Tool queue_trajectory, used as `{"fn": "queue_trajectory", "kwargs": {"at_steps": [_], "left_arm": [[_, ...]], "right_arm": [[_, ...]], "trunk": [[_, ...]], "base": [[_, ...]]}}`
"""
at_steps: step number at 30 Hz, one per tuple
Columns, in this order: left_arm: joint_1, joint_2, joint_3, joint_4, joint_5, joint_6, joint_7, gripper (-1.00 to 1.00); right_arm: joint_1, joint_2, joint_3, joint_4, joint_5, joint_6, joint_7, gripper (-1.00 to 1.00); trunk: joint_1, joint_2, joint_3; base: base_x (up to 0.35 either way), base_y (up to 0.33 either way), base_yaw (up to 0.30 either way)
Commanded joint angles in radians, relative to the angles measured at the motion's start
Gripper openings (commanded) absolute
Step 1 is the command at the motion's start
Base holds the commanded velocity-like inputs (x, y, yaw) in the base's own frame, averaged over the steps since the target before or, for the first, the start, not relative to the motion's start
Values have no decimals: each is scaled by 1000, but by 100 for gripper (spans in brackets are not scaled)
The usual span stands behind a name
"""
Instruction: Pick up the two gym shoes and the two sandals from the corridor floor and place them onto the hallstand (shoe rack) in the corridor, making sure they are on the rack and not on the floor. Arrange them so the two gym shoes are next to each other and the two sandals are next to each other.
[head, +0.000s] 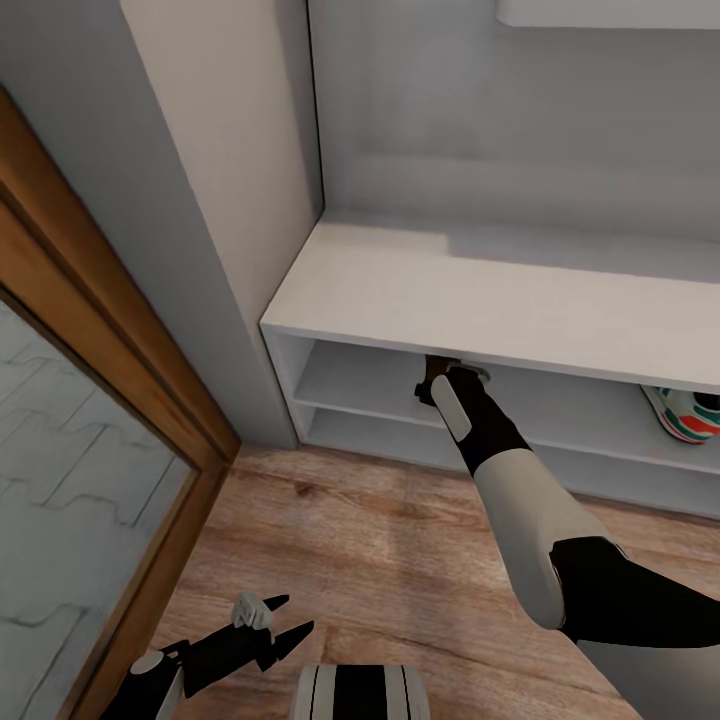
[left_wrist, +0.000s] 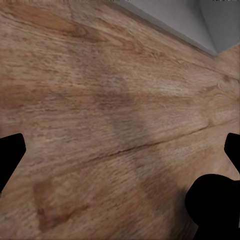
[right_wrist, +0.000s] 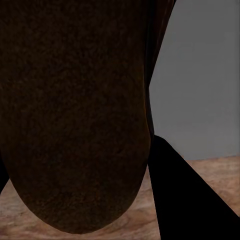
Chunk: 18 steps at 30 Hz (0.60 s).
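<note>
Your right hand (head: 437, 385) reaches under the bench top of the hallstand (head: 480, 290), into its upper open shelf, with its fingers clamped on a brown sandal (right_wrist: 75, 115); the right wrist view shows the dark footbed close against the camera. One gym shoe (head: 685, 412) sits on that same shelf, well off to the right. Your left hand (head: 280, 620) hovers low over the corridor floor (left_wrist: 100, 100), fingers spread apart and empty.

hallstand (head: 480, 300) | bench top bare | upper low shelf: gym shoe (head: 690, 415)
</note>
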Motion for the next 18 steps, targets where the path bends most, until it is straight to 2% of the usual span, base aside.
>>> {"fn": "queue_trajectory", "kwargs": {"at_steps": [1,8,9,18], "left_arm": [[-1,-1,5,-1,-9,-4,-4,100],[-1,-2,5,-1,-9,-5,-5,100],[-1,-2,5,-1,-9,-4,-5,100],[-1,-1,5,-1,-9,-5,-5,100]], "right_arm": [[0,0,2,-1,-11,1,-12,-100],[0,0,2,-1,-11,2,-12,-100],[0,0,2,-1,-11,1,-12,100],[0,0,3,-1,-11,1,-11,100]], "trunk": [[0,0,-1],[0,0,-1],[0,0,-1],[0,0,-1]], "base": [[26,-12,0],[4,-2,0],[0,0,0],[0,0,0]]}}
